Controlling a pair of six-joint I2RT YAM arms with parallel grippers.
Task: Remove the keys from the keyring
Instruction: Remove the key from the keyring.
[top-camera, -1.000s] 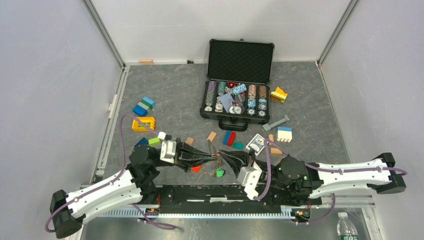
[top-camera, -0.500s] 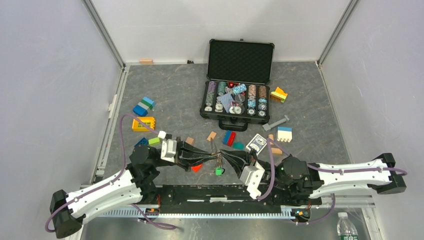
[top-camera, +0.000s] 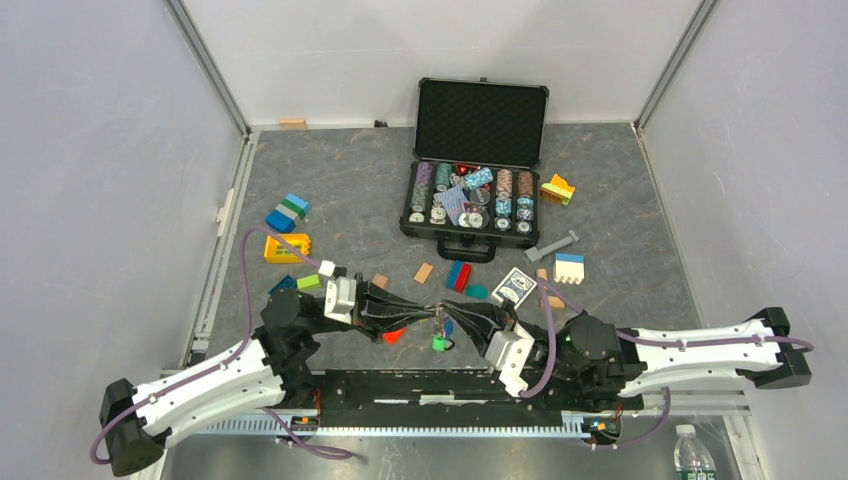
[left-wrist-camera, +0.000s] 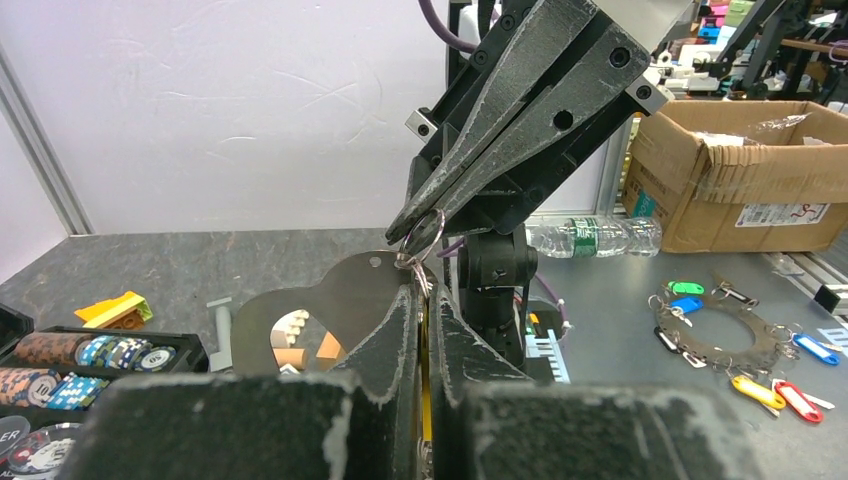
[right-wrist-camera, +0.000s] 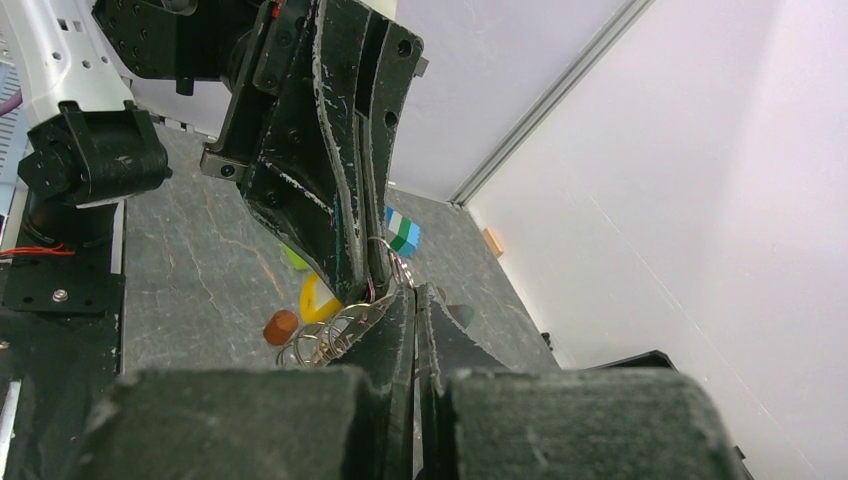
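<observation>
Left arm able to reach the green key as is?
Probably not: left gripper is shut at the keyring, facing the right gripper. Green key is close, but it must let go first.

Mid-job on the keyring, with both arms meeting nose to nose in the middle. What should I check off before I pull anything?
1. Grip of the left gripper on the metal plate: ok, shut on it.
2. Grip of the right gripper on the keyring: ok, the wire sits at its tips.
3. Split in the keyring opened: cannot tell, too fine to see.
4. The green key off the keyring: cannot tell; from above it shows just below the grippers.
5. The chip case away from both arms: ok, it sits on the far side.
</observation>
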